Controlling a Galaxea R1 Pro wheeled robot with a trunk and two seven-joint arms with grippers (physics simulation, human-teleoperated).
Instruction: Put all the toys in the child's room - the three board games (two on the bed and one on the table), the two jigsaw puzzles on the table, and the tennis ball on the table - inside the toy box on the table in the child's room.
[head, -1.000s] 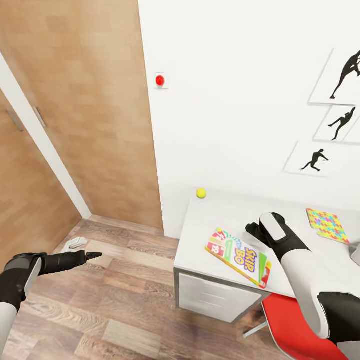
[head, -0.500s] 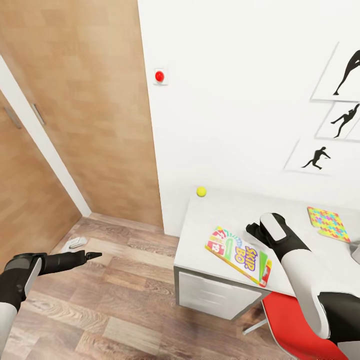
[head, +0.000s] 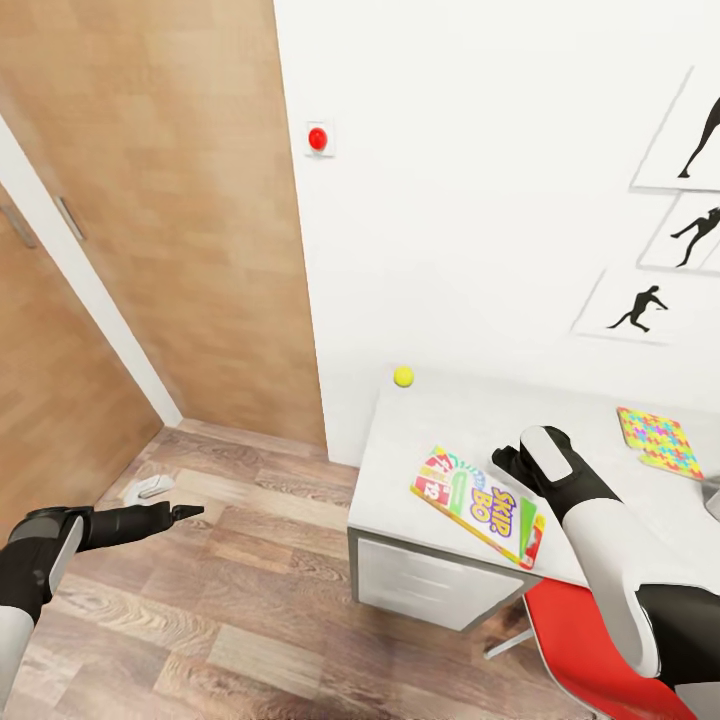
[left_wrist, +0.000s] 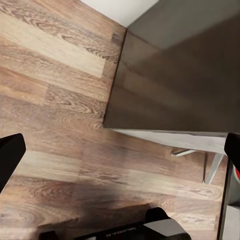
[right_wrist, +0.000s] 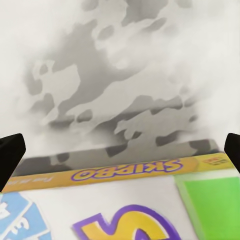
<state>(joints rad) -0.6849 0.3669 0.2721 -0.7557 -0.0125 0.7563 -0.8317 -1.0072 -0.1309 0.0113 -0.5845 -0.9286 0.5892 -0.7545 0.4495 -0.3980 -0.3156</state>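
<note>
While the right hand (head: 512, 462) hovers released just above the Skip-Bo game (head: 478, 507), nothing is grasped. That game lies on the tabletop (head: 440, 415) near its front edge, the ball (head: 403, 376) by the wall, one puzzle (head: 658, 440) further right. The left hand (head: 178, 513) hangs open over the floor (head: 230, 610). Judging by this, all three await boxing.

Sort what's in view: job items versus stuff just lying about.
Job items: board game, tennis ball, jigsaw puzzle, with the right hand over the game.

Lying about: red chair, wall pictures, red wall button, white object on floor.
</note>
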